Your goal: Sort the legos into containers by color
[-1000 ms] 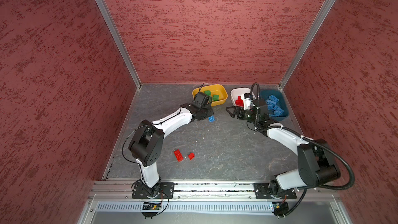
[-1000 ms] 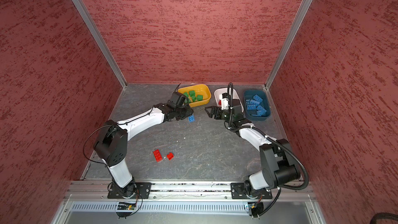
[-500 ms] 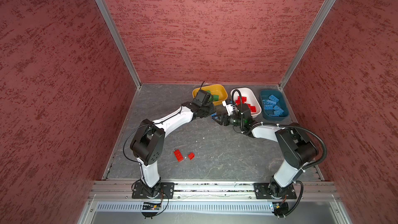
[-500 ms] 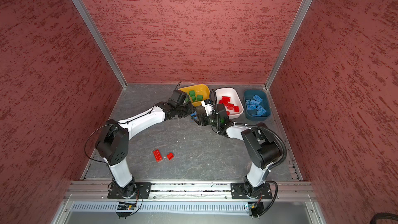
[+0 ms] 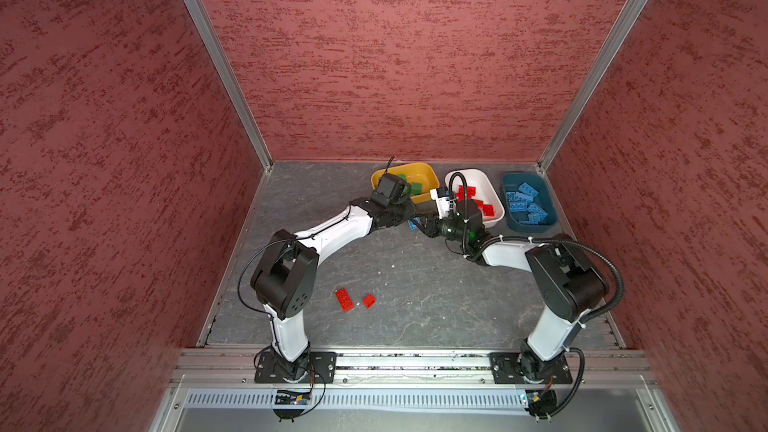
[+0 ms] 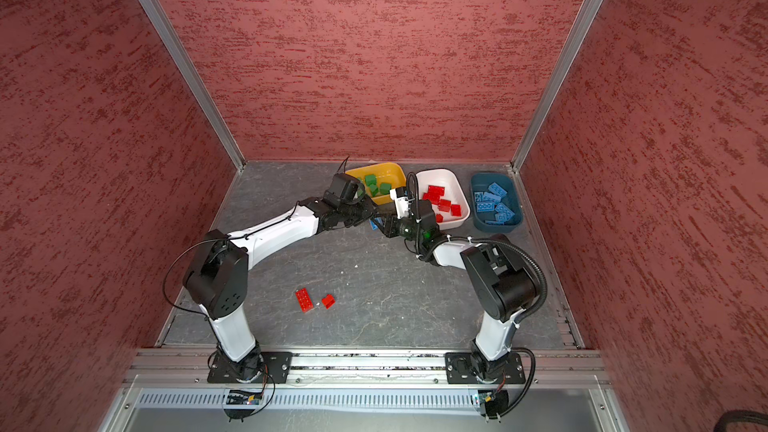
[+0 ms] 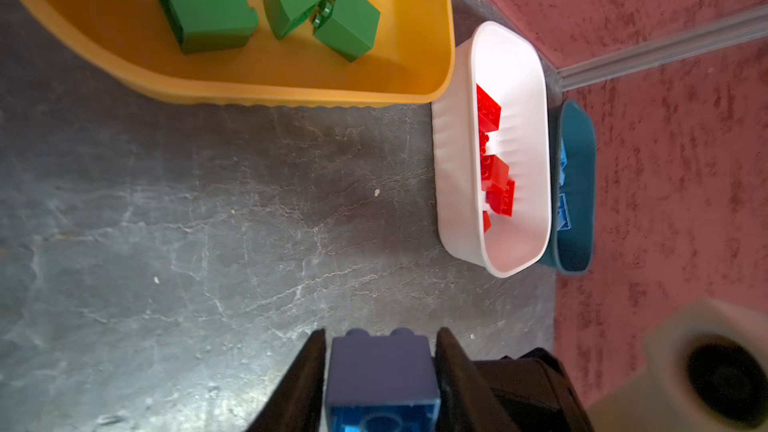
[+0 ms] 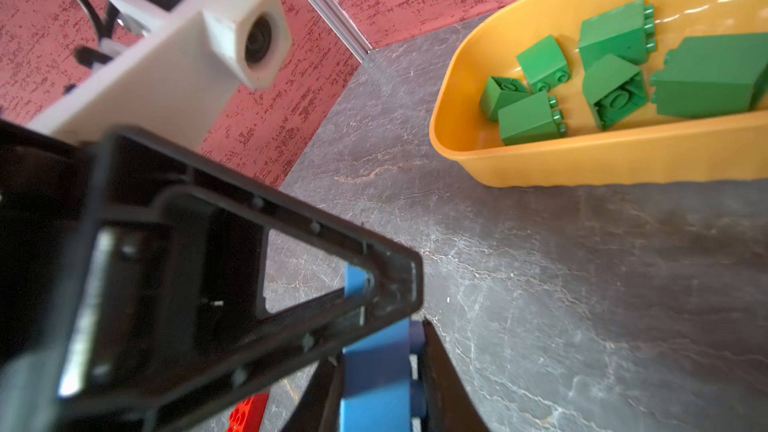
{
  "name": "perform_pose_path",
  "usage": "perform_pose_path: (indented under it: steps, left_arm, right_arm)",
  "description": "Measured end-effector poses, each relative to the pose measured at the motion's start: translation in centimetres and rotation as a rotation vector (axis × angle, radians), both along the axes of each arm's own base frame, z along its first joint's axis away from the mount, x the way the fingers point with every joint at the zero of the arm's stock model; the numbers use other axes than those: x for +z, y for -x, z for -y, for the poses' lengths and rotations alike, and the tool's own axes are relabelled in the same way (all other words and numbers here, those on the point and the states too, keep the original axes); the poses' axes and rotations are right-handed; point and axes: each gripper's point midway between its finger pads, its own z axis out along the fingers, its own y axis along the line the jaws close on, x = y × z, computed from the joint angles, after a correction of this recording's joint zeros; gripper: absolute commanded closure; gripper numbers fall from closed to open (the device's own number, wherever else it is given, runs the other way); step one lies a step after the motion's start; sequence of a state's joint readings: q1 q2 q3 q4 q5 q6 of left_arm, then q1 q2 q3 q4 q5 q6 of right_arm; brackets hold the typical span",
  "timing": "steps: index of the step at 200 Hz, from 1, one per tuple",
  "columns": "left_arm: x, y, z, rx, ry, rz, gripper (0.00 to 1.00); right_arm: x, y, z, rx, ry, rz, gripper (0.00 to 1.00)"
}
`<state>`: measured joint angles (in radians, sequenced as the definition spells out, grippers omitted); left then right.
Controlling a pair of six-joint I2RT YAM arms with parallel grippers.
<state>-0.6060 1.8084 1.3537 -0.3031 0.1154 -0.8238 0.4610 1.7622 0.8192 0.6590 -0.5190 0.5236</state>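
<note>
Handover | my right claw (image 8: 376, 351) just clamped blue brick (image 8: 374, 392) | left claw (image 7: 381, 332) flanks it, grip unclear | next: teal tub (image 5: 534, 228)

Along the back of the grey worktop (image 6: 395, 284) sit a yellow tub (image 6: 395, 173) holding green bricks (image 6: 376, 184), a white tub (image 6: 441, 176) holding red bricks (image 6: 440, 199) and a teal tub (image 6: 481, 181) holding blue bricks (image 6: 495, 202). Just in front of the yellow tub, the left gripper (image 6: 372, 215) and right gripper (image 6: 382, 224) meet tip to tip at a single blue brick (image 6: 374, 224), their jaws too small to read. An oblong red brick (image 6: 304, 300) and a small red brick (image 6: 328, 301) lie side by side nearer me, well apart from the tubs.
</note>
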Motion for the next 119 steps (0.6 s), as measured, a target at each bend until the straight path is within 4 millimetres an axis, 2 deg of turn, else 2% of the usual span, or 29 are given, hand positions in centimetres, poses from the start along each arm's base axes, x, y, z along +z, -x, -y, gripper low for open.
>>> perform_pose_path:
  steps: [9, 23, 36, 43, 59, 72, 88, 119]
  left_arm:
    - [-0.4, 0.3, -0.2, 0.001, -0.003, -0.005, 0.22]
    - [-0.7, 0.8, -0.7, -0.013, -0.019, -0.003, 0.1]
    - [-0.1, 0.9, -0.9, -0.028, -0.034, 0.022, 0.03]
    - [0.5, 1.0, -0.9, -0.038, -0.039, 0.044, 0.0]
    - [2.3, 1.1, -1.3, -0.048, -0.048, 0.104, 0.01]
    - [3.7, 1.3, -2.5, -0.031, -0.07, 0.15, 0.01]
    - [4.6, 1.4, -4.2, -0.003, -0.105, 0.189, 0.01]
    - [3.7, 2.3, -6.7, 0.025, -0.184, 0.189, 0.01]
  right_arm:
    - [0.0, 0.2, 0.3, -0.013, 0.008, 0.007, 1.0]
    - [0.2, 0.5, 1.2, -0.038, 0.019, 0.019, 1.0]
    - [0.5, 0.8, 2.0, -0.057, 0.029, 0.034, 1.0]
    - [0.8, 1.0, 2.5, -0.067, 0.035, 0.046, 1.0]
    - [1.5, 1.0, 4.1, -0.105, 0.055, 0.072, 1.0]
    - [2.2, 0.3, 6.6, -0.175, 0.076, 0.088, 1.0]
    - [3.3, -0.9, 10.5, -0.291, 0.11, 0.11, 1.0]
    - [5.4, -2.3, 18.1, -0.516, 0.173, 0.141, 1.0]
